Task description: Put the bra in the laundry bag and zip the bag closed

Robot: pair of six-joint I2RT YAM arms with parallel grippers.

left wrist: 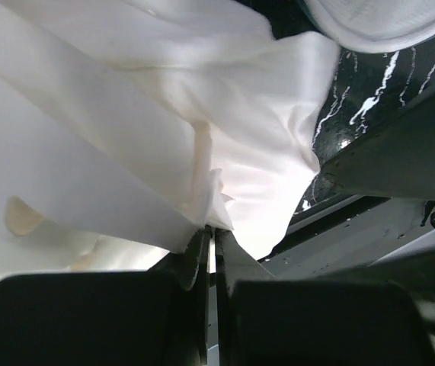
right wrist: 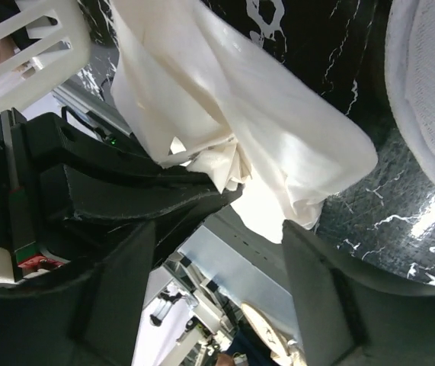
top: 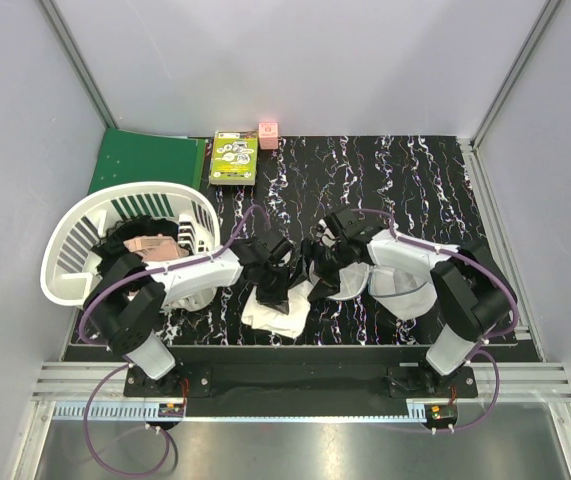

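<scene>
The white mesh laundry bag lies on the mat under my right arm. Its edge shows in the left wrist view and the right wrist view. My left gripper is shut on a fold of a cream white cloth, pinched between its fingertips. My right gripper is open and empty just right of that cloth, its fingers apart on either side of the cloth's lower edge. No black bra shows clearly; only some dark fabric lies in the basket.
A white slatted basket stands tilted at the left with a pale pink garment in it. A green folder, a green box and a small pink block lie at the back. The left gripper's body is close to my right fingers.
</scene>
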